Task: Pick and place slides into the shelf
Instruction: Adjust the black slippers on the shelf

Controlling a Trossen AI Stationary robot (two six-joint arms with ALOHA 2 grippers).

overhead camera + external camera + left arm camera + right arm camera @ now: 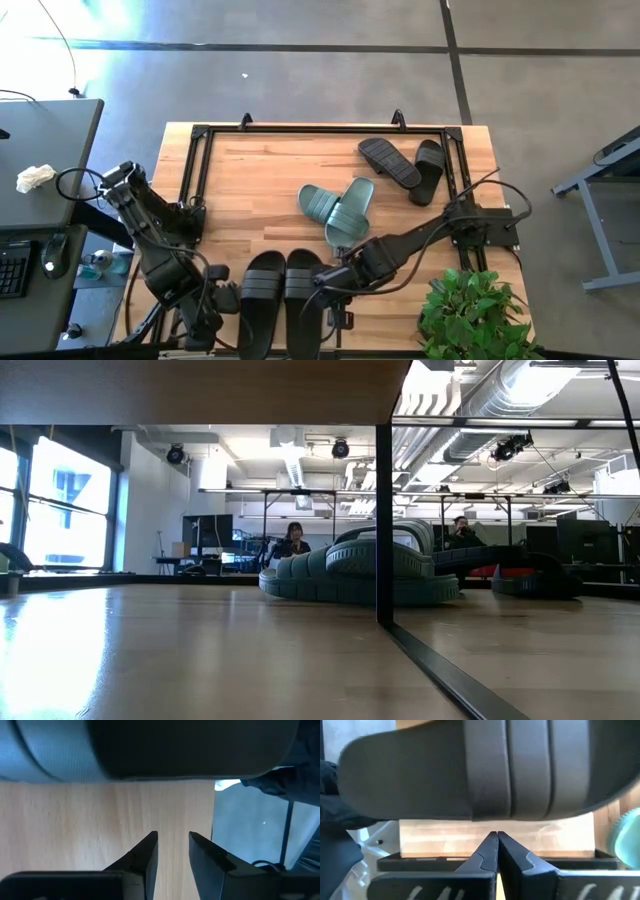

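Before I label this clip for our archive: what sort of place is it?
Probably an open-plan lab or office: exposed ceiling ducts, a person seated among desks and monitors, and a polished concrete floor around the wooden table.

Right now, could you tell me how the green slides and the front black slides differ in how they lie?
The green slides lie mid-table, angled apart in a V with one overlapping the other; the front black slides lie neatly side by side and parallel at the near edge. The green pair stands free of both arms, while the right gripper, shut, sits right beside the black pair. The green pair rests on the table top and the black pair on the shelf top, straps up.
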